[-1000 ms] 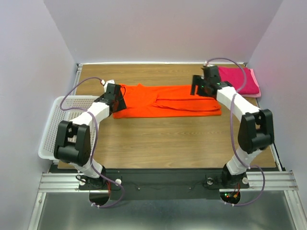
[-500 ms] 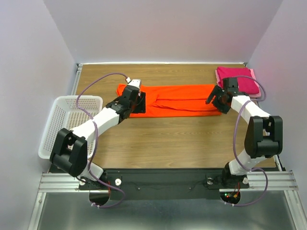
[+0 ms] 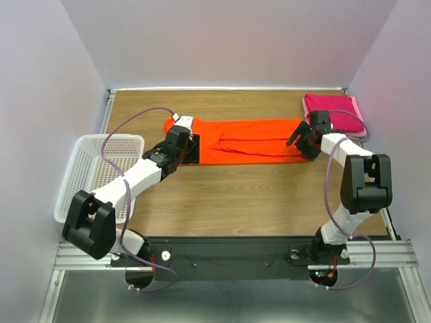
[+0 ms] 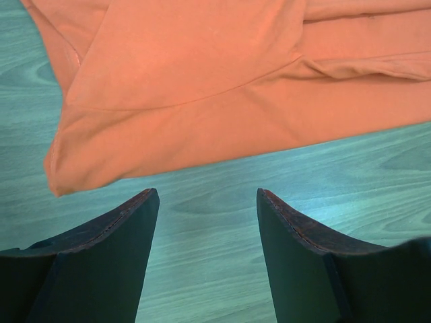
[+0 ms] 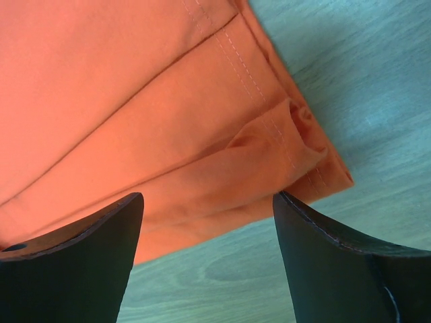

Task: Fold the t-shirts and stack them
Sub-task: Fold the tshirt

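Note:
The orange t-shirt [image 3: 249, 140] lies folded into a long strip across the middle of the table. My left gripper [image 3: 189, 151] hovers open at its left end; in the left wrist view the left gripper [image 4: 207, 194] has bare wood between its fingers, just short of the orange t-shirt's [image 4: 222, 74] near edge. My right gripper [image 3: 301, 142] stands open at the right end; in the right wrist view the right gripper [image 5: 209, 196] straddles the near edge of the orange t-shirt [image 5: 135, 101]. The pink t-shirt [image 3: 335, 114] lies folded at the back right corner.
A white lattice basket [image 3: 87, 168] sits at the table's left edge, beside the left arm. Grey walls close in the table on the left, back and right. Bare wood [image 3: 242, 195] stretches between the orange shirt and the arm bases.
The right gripper came forward from near the pink t-shirt to the orange shirt's right end. The left gripper shifted right along the shirt's left end and opened a little wider.

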`<state>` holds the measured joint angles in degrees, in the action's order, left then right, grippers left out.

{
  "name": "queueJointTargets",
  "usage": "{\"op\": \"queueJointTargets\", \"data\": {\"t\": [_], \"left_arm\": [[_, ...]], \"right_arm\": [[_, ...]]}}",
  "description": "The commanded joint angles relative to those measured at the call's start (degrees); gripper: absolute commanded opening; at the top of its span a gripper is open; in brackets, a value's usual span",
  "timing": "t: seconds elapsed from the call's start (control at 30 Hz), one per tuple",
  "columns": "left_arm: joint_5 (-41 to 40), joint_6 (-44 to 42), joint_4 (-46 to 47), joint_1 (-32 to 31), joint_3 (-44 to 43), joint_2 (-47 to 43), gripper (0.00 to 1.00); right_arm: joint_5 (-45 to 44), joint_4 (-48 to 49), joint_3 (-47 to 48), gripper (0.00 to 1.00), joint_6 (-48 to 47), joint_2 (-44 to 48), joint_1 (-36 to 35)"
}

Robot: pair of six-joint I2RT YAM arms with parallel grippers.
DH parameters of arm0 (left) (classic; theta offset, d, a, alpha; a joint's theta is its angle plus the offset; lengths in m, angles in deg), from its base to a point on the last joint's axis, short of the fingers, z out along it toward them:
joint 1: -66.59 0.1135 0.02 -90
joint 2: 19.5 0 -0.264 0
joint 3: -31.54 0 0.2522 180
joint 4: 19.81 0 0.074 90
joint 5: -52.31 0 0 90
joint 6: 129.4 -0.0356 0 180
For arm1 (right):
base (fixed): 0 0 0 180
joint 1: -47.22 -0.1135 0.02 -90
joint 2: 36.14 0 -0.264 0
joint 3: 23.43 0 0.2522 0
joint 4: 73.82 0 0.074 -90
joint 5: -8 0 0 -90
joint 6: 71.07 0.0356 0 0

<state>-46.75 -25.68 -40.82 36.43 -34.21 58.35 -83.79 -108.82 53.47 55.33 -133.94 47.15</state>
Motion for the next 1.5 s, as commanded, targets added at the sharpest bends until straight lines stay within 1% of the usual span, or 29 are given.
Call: {"op": "queueJointTargets", "data": {"t": [0.0, 0.2, 0.43, 0.57, 0.63, 0.73, 0.8, 0.83, 0.9, 0.97, 1.07, 1.1, 1.17, 1.2, 1.27, 1.47], "left_arm": [[-1.13, -0.88, 0.3, 0.09, 1.18, -2.96, 0.72], [-1.75, -0.8, 0.13, 0.09, 1.8, -3.93, 0.72], [-1.58, -0.09, -0.23, 0.09, 2.68, -4.37, 0.72], [-1.75, 0.44, -0.4, 0.09, 3.56, -4.72, 0.72], [-1.75, 0.79, -0.49, 0.09, 4.17, -5.07, 0.72], [-2.28, 1.4, -0.58, 0.18, 4.96, -5.33, 0.72], [-2.45, 1.93, -0.4, 0.18, 5.4, -5.16, 0.72], [-2.45, 2.1, -0.4, 0.09, 5.4, -5.07, 0.72], [-2.8, 2.63, -0.23, 0.18, 5.67, -4.63, 0.72], [-2.98, 3.51, 0.13, 0.09, 5.41, -3.67, 0.72], [-2.81, 4.39, 0.39, 0.09, 4.79, -2.26, 0.72], [-2.63, 4.39, 0.39, 0.09, 4.53, -2.0, 0.72], [-2.63, 4.48, 0.65, 0.18, 4.18, -1.38, 0.72], [-2.63, 4.48, 0.91, 0.18, 4.17, -1.12, 0.72], [-2.54, 4.57, 0.92, 0.18, 4.0, -0.94, 0.72], [-2.28, 5.09, 1.0, 0.18, 4.52, -0.94, 0.72]], "right_arm": [[-1.73, 3.92, 2.25, 0.83, 1.74, -1.69, -0.19], [-2.79, 4.8, 4.89, 0.82, 2.36, -4.51, -0.19], [-2.87, 5.15, 12.61, 0.82, 3.76, -8.19, -0.19], [-3.32, 5.5, 15.35, 0.82, 3.76, -10.39, -0.19], [-1.83, 5.5, 16.84, 0.82, 2.46, -10.92, -0.19], [1.51, 6.2, 16.24, 0.82, 0.34, -9.7, -0.19], [5.97, 6.56, 15.27, 0.8, -3.95, -7.68, -0.19], [7.74, 6.47, 14.92, 0.77, -7.45, -6.8, -0.45], [10.29, 6.47, 13.43, 0.72, -9.94, -4.87, -1.67], [10.92, 6.21, 10.63, 0.68, -12.74, -1.35, -4.3], [11.45, 5.06, 6.92, 0.64, -14.08, 2.43, -7.56], [11.36, 4.98, 5.44, 0.59, -13.82, 3.13, -8.09], [12.15, 5.06, 3.15, 0.52, -13.38, 4.02, -9.58], [11.72, 5.06, 1.48, 0.47, -13.64, 3.85, -10.37], [11.27, 5.15, 0.42, 0.43, -13.9, 2.97, -12.3], [10.13, 5.06, 3.13, 0.37, -13.73, -0.98, -16.18]]}}
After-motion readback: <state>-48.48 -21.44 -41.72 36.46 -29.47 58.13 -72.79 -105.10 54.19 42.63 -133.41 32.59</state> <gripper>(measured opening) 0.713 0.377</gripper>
